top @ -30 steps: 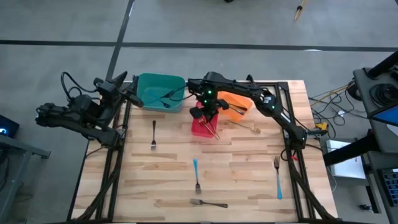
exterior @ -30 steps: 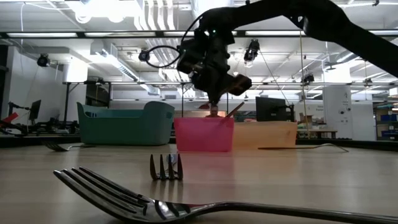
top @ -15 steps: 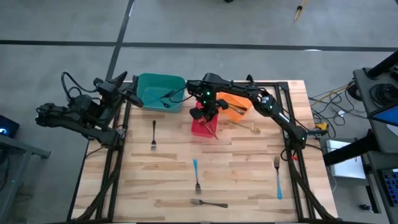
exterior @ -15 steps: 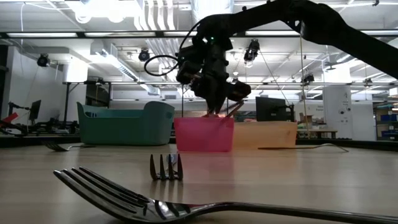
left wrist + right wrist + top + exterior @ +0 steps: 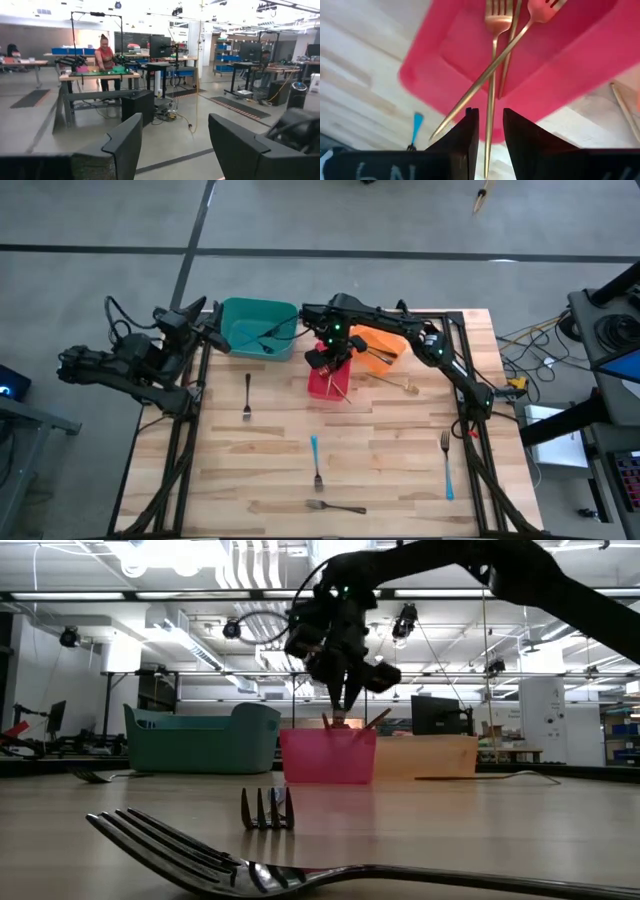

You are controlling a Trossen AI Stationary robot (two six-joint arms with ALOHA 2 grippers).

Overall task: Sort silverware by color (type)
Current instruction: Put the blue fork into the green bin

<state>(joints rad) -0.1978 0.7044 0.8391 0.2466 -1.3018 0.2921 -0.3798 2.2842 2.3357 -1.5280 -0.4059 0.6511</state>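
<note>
The right gripper (image 5: 334, 360) is hanging over the red bin (image 5: 322, 387) near the top middle, fingers slightly apart around a gold fork (image 5: 492, 65). The left gripper (image 5: 212, 332) is waiting wide open at the upper left.

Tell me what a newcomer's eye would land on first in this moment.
The right claw hangs just above the red bin at the table's far middle, fingers parted, with gold forks leaning inside. Loose forks lie over the wooden table, including a blue-handled fork near the right edge. The left claw waits open off the table's far left corner.
</note>
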